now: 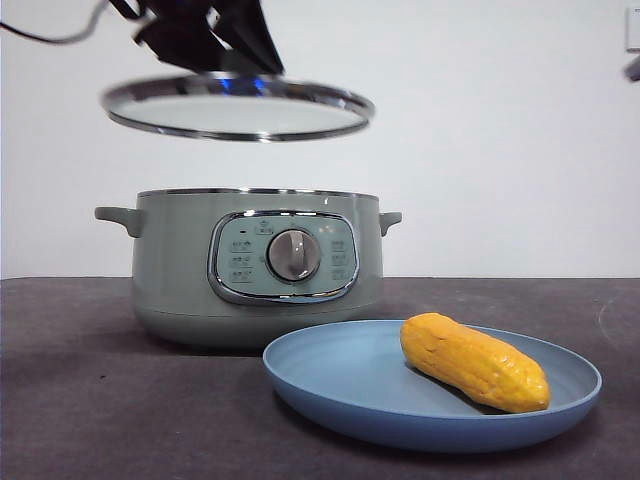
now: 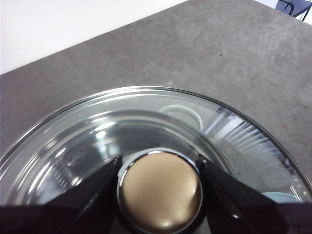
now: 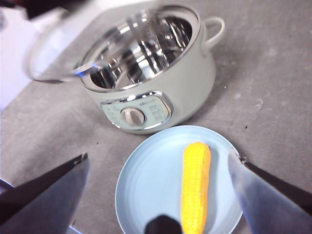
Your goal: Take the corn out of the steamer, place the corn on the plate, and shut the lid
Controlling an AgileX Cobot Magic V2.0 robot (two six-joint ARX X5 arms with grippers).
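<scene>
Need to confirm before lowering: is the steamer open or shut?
Open. The lid hangs above the steamer, held by the left gripper.

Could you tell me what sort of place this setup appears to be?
Probably a lab bench staged as a kitchen, not a real one: a steamer and a plate holding corn sit on a bare grey table before a blank white wall, while the left hand holds the lid above.

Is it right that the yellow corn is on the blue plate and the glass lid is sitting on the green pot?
Not quite. The yellow corn cob does lie on the round blue plate, but the glass lid hangs above the sage-green pot, held by the left gripper. The front view shows the gap.
</scene>
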